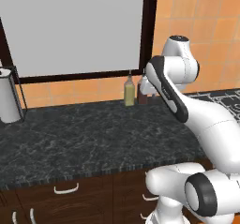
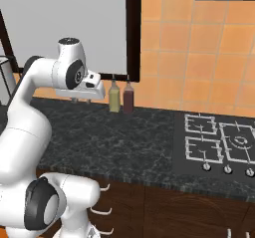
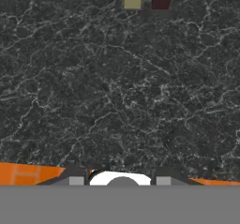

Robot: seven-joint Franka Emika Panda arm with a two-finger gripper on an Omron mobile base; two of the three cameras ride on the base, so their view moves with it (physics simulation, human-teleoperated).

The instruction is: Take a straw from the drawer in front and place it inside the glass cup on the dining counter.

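My gripper (image 2: 82, 100) hangs from the bent arm a little above the black speckled counter (image 2: 129, 137), pointing down at it. In the hand view the gripper (image 3: 120, 181) shows two dark fingertips (image 3: 76, 181) standing apart, open, with nothing held between them. Below the counter edge, a dark-brown drawer (image 1: 70, 192) front with a curved silver handle (image 1: 65, 188) is shut. The straw is hidden. The glass cup and the dining counter are out of view.
An olive bottle (image 1: 129, 93) and a dark bottle (image 1: 142, 94) stand at the back wall. A paper towel roll (image 1: 9, 96) stands at the counter's left. A gas hob (image 2: 219, 145) lies to the right. More drawer handles (image 2: 102, 187) sit beside my base.
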